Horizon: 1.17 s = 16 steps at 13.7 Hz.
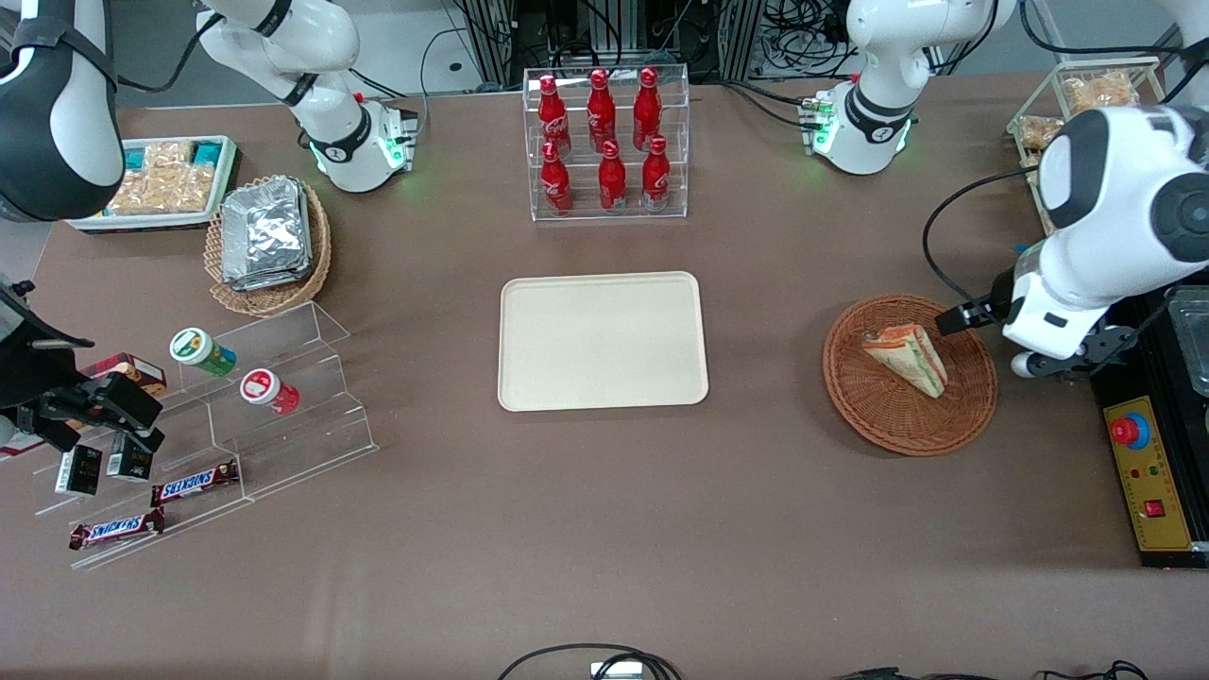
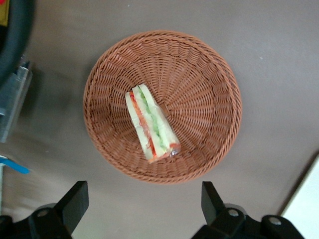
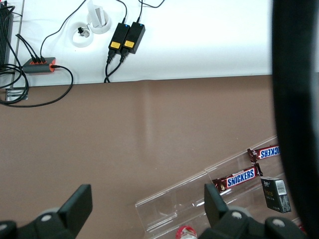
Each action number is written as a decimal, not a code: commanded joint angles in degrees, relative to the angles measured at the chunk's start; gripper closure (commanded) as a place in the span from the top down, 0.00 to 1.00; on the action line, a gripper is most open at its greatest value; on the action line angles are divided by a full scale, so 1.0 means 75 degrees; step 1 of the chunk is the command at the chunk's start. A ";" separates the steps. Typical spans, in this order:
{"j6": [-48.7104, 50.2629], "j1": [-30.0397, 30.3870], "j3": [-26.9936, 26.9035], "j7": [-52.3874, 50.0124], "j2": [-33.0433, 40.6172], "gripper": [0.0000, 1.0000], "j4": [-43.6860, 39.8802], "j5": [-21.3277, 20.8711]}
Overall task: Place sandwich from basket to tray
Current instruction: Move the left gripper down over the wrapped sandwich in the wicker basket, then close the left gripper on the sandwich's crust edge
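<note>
While the sandwich [image 2: 151, 123] lies inside the basket [image 2: 209, 94], roughly in the middle w/ its red and green filling edge facing up, the gripper [image 2: 144, 209] hovers above the basket's edge, fingers [image 2: 75, 201] spread wide, nothing held. Front view puts the gripper [image 1: 1039, 364] just beside the basket [image 1: 909, 416], at the working arm's end of the table [image 1: 604, 529], partly hidden under the arm's wrist. Sandwich [image 1: 907, 357] shows there as a pale wedge, tip pointing toward the front camera. Tray [image 1: 603, 340] sits mid-table, well apart from the basket, toward the parked arm. A rack of red bottles [image 1: 606, 142] stands farther from the front camera than the tray.
</note>
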<state>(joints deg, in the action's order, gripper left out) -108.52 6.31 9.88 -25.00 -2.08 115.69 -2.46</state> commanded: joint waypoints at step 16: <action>-0.3165 -0.0408 -0.0063 -0.3850 -0.0988 1.00 0.2151 -0.1160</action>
<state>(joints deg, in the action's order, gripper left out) -129.26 3.91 9.94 -51.42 -9.77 129.46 -9.12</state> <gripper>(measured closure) 0.000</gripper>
